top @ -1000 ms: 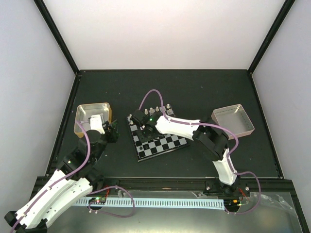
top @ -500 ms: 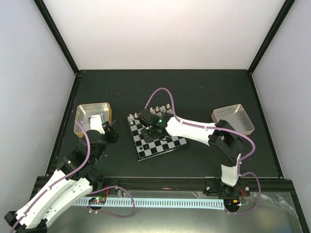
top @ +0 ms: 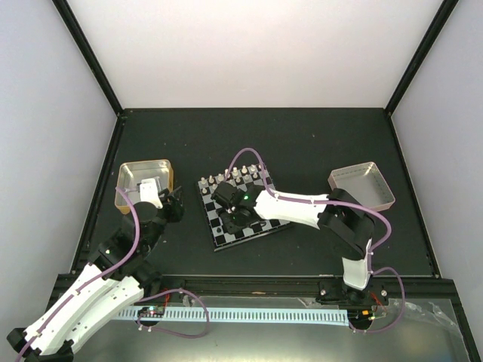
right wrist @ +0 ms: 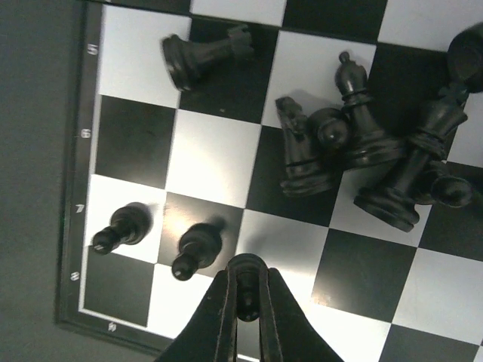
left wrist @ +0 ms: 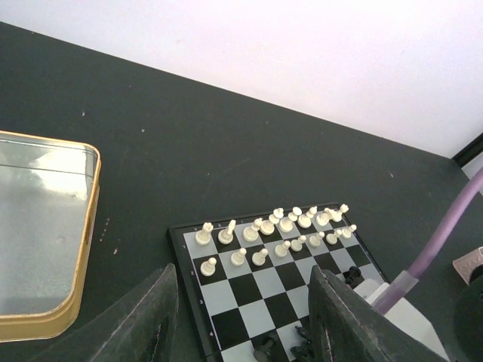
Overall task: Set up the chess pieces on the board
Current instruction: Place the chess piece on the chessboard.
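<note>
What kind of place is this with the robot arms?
Probably a robot test booth in a lab: plain white walls box in a black table, a left arm and right arm are bolted at its near edge, and a chessboard sits on it.

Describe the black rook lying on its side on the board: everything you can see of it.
The black rook looks like glossy dark plastic, with a round flared base, a narrower waist and a notched, crenellated top. It lies toppled mostly on a black square of the board, base toward the numbered rim, top pointing away from it. It touches only the board. It lies apart from the huddle of black pieces, the two upright pawns and the right gripper, which is shut on a black pawn.
</note>
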{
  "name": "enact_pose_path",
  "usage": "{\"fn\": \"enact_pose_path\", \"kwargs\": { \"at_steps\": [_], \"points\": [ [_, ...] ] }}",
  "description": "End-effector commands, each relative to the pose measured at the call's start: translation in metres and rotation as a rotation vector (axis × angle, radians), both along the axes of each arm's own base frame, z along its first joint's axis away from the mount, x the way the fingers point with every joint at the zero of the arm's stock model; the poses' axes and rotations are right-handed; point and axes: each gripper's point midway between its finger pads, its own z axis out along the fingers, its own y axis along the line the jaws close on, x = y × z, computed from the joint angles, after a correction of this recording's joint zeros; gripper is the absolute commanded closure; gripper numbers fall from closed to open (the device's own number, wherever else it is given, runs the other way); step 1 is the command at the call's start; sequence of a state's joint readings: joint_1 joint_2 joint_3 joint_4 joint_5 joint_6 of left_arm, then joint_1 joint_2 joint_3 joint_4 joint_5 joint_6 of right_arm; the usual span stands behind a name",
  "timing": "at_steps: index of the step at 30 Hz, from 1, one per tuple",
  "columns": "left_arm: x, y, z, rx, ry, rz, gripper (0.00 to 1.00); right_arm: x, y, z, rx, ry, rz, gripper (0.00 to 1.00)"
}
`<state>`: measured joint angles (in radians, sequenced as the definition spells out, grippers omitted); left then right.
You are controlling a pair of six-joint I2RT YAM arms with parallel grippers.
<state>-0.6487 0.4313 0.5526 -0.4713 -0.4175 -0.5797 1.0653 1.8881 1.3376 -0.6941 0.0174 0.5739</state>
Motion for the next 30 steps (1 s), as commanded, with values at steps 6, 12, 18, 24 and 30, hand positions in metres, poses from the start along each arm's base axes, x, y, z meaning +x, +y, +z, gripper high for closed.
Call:
{"fn": "enact_pose_path", "kwargs": {
  "at_steps": [6, 12, 18, 24, 30],
  "points": [
    [-0.002, 0.002, 0.003, -0.017, -0.004, 0.006, 0.51, 0.003, -0.008, -0.020, -0.065, -0.001, -0.031, 0.95],
    [-0.002, 0.002, 0.002, -0.015, -0.001, 0.005, 0.51, 0.007, -0.008, -0.019, -0.073, -0.018, -0.040, 0.92],
    [-0.002, 0.000, -0.001, -0.014, 0.009, -0.006, 0.48, 0.008, -0.005, 0.003, -0.021, -0.033, -0.047, 0.78],
    [0.002, -0.025, -0.015, -0.017, 0.063, -0.110, 0.37, 0.020, -0.011, 0.056, 0.124, -0.152, -0.146, 0.71],
    [0.007, -0.075, -0.052, 0.021, 0.256, -0.314, 0.33, 0.029, -0.040, 0.054, 0.199, -0.186, -0.293, 0.72]
  ]
}}
